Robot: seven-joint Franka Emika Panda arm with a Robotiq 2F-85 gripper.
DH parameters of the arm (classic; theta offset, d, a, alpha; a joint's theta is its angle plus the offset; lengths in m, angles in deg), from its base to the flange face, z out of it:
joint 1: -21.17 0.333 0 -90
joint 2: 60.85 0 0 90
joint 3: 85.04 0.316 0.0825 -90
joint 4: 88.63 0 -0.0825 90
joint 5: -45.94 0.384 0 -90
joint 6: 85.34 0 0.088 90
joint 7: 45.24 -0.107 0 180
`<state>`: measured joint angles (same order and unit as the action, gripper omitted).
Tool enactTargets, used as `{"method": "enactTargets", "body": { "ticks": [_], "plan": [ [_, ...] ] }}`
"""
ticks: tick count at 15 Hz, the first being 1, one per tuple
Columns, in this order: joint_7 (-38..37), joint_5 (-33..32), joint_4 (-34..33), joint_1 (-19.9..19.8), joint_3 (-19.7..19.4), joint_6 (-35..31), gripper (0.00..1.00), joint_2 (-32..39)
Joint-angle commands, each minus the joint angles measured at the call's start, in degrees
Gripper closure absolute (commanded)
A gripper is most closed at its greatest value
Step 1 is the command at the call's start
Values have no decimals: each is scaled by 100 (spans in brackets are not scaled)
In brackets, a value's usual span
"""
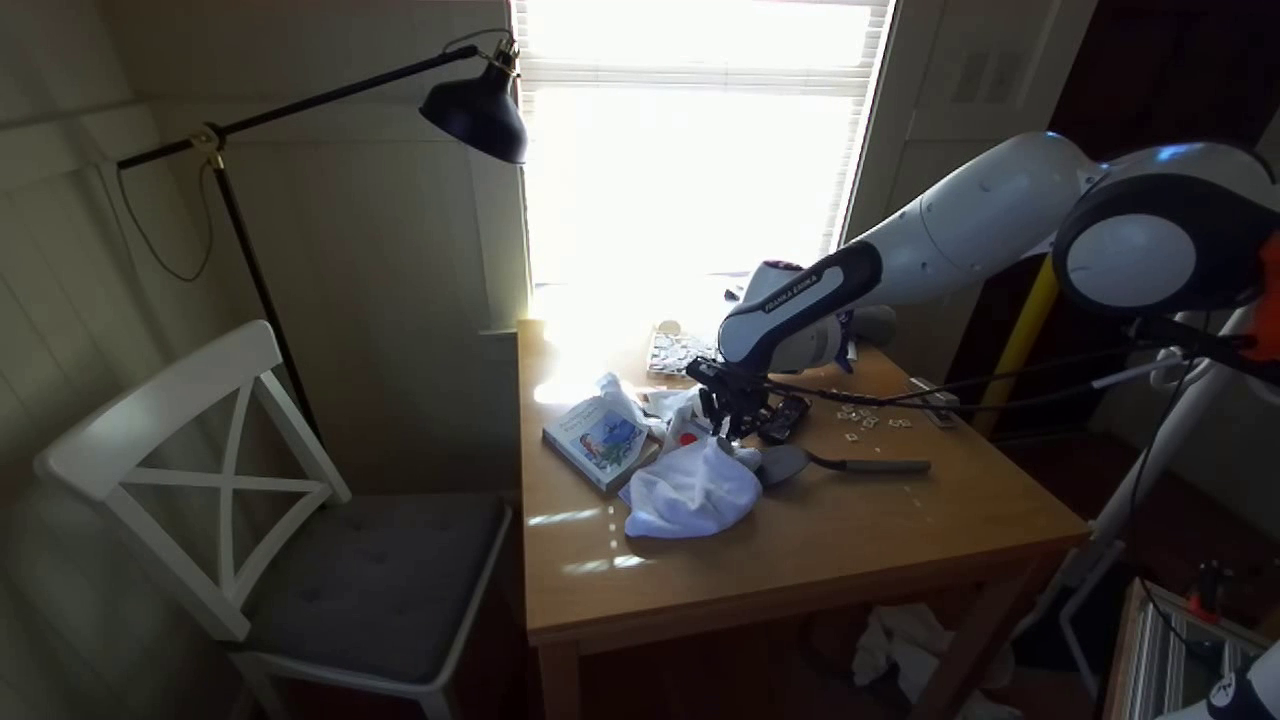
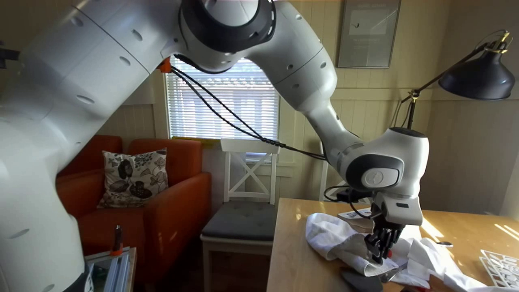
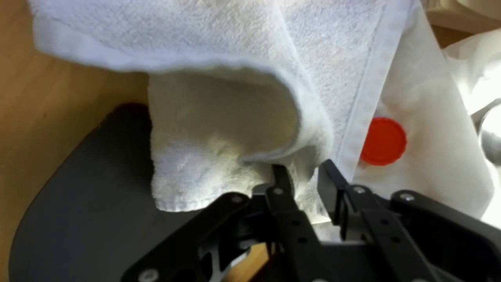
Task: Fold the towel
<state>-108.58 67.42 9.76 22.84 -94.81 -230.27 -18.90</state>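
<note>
The white towel (image 1: 692,492) lies bunched on the wooden table, near the front edge in an exterior view; it also shows in an exterior view (image 2: 329,232). In the wrist view the towel (image 3: 235,39) has an upper layer curling over a lower one, with a hemmed edge at right. My gripper (image 3: 303,164) is partly open at the towel's curled fold, one finger on each side of a bit of cloth. A gap shows between the fingers, and neither visibly clamps the towel. The gripper (image 2: 379,257) points down at the towel in both exterior views (image 1: 728,432).
A dark spatula (image 1: 788,464) lies beside the towel; its blade (image 3: 94,227) reaches under the gripper. A book (image 1: 598,440), a remote (image 1: 784,418), small tiles (image 1: 868,416) and a tray of pieces (image 1: 680,352) lie around. A red cap (image 3: 383,141) sits on white material (image 3: 434,156).
</note>
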Motion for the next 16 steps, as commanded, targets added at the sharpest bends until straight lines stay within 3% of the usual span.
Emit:
{"method": "enactTargets", "body": {
  "ticks": [1,7,9,11,16],
  "plan": [
    [-256,-286,24,69,-36,-50,42,-86],
    [-424,-574,686,335,-175,-445,2,-689],
    [-201,-569,1002,287,-19,-442,0,-1006],
    [631,-401,1324,15,450,-118,0,-1373],
    [2080,-294,2216,-74,907,-183,0,-1911]
  ]
}}
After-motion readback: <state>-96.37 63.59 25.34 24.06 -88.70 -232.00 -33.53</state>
